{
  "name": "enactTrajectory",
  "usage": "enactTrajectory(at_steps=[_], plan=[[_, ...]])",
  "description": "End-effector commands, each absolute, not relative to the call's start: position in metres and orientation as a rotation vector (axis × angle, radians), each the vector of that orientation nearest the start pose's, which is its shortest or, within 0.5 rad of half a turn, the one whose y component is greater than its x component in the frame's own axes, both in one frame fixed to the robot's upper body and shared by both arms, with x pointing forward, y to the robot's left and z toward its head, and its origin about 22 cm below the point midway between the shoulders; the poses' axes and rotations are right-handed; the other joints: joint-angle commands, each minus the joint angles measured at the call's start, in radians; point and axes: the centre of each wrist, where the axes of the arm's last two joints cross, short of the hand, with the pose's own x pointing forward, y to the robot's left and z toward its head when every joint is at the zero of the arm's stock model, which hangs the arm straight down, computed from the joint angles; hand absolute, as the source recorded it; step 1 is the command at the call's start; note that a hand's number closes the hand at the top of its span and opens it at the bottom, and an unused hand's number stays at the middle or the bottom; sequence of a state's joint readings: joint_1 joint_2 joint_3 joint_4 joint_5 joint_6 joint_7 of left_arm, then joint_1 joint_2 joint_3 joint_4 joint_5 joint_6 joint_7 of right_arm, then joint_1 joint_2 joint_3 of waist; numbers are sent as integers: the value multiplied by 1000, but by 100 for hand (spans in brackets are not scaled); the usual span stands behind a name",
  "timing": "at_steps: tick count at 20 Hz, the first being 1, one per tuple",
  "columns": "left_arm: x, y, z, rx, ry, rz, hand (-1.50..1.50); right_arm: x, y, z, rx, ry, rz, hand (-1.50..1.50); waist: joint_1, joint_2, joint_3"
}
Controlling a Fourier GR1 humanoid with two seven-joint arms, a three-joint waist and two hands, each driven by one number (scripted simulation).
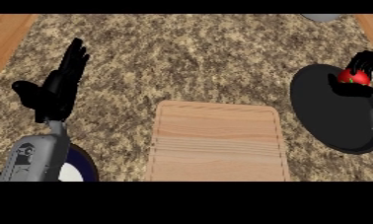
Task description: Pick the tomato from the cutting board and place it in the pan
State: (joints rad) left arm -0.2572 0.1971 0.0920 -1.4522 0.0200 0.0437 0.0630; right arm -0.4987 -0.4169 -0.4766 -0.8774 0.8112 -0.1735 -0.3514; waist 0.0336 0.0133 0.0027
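The red tomato (353,77) is at the view's right edge, over the black pan (331,114). My right hand (360,62) curls round it, fingers above and thumb below; most of that hand is cut off by the edge. The wooden cutting board (215,141) lies bare at the lower centre. At the left, my left hand (58,87) rests open, fingers pointing up, above the speckled counter.
A dark blue plate with a white centre (76,168) peeks out beside my left forearm at the bottom left. A grey object (322,17) shows at the top right edge. Wooden strips border the counter at both upper corners.
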Motion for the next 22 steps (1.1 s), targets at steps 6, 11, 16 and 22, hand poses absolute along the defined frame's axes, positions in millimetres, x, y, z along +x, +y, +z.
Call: enactTrajectory(at_steps=[6, 11, 16, 22], plan=[[308, 266, 57, 153, -1657, -91, 0, 347, -419, 4, -672, -1367, 539, -150, 20, 8, 2], [306, 254, 53, 171, -1639, -58, 0, 336, -438, -2, -658, -1451, 507, -150, 5, 3, 2], [295, 273, 47, 175, -1629, -65, 0, 332, -445, 1, -610, -1657, 318, -150, -16, -7, 0], [305, 277, 52, 214, -1599, -40, 0, 281, -498, -3, -464, -1686, 139, -150, -44, -13, -2]])
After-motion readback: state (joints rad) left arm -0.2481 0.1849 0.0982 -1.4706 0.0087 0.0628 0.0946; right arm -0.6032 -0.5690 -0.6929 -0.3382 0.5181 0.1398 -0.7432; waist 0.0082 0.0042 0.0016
